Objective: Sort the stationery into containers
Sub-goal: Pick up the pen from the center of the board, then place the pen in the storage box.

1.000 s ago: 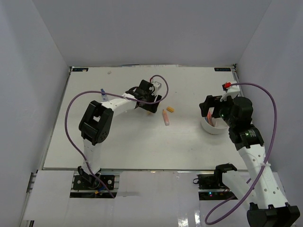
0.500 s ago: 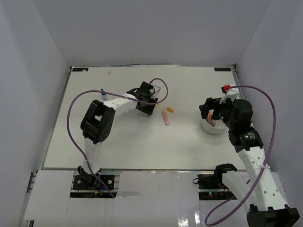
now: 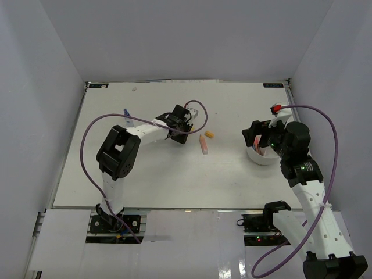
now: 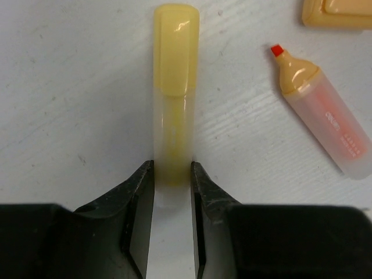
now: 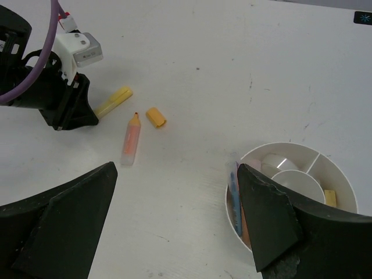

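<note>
A yellow marker [image 4: 175, 87] lies flat on the white table, and my left gripper [image 4: 172, 168] is shut on its rear end, one jaw tight against each side. In the right wrist view the marker [image 5: 114, 102] sticks out from that gripper [image 5: 81, 116]. Just right of it lie an uncapped orange marker [image 4: 325, 125] [image 3: 203, 145] and its orange cap [image 4: 337, 13] [image 3: 209, 135]. The round white tub [image 3: 260, 158] stands at the right. My right gripper [image 5: 176, 174] hangs open above the table beside the tub's left rim [image 5: 279, 146], holding nothing.
The tub holds a blue pen [image 5: 235, 200], a tape ring [image 5: 273, 164] and a yellow eraser [image 5: 330, 199] in separate sections. A small bluish item [image 3: 127, 114] stands beyond the left arm. Grey walls close in the table on three sides.
My left gripper has dropped to the table and shut its jaws onto the yellow marker. The right gripper has shifted slightly and stays open.
</note>
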You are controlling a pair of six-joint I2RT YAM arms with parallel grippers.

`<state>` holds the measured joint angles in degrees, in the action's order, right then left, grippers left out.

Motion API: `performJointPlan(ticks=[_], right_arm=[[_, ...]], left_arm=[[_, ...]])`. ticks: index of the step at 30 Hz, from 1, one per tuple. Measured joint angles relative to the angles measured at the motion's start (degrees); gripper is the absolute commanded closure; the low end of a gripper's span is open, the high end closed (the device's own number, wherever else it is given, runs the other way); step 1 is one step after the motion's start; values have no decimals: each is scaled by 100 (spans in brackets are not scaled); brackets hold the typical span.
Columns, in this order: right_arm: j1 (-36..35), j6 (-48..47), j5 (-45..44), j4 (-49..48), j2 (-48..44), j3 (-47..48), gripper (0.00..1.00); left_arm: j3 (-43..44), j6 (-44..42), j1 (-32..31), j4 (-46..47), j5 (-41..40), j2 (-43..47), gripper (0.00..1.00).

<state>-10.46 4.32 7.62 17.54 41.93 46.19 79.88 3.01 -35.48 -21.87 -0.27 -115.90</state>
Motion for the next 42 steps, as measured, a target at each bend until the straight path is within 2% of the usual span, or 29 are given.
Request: performJointPlan(ticks=[7, 14, 18, 28, 38, 42], right_arm=[[0, 234, 798, -256, 243, 20, 10], [-31, 831, 1703, -280, 1145, 487, 10], [-343, 1187, 1950, -332, 1552, 820, 10], [-1543, 1676, 1836, -520, 2636, 1768, 6], [-1945, 1867, 1504, -570, 3224, 2024, 0], [-2011, 1917, 1451, -588, 3375, 2087, 15]], left_arm=[[-901, -92, -175, 195, -37, 831, 92], [-2002, -592, -326, 1320, 400, 2769, 93], [-2446, -929, -413, 2015, 682, 3536, 93], [-3119, -1423, -640, 2723, 914, 3993, 94], [-3388, -1565, -741, 3139, 852, 4474, 92], [-3451, -1604, -822, 3206, 831, 4562, 92]])
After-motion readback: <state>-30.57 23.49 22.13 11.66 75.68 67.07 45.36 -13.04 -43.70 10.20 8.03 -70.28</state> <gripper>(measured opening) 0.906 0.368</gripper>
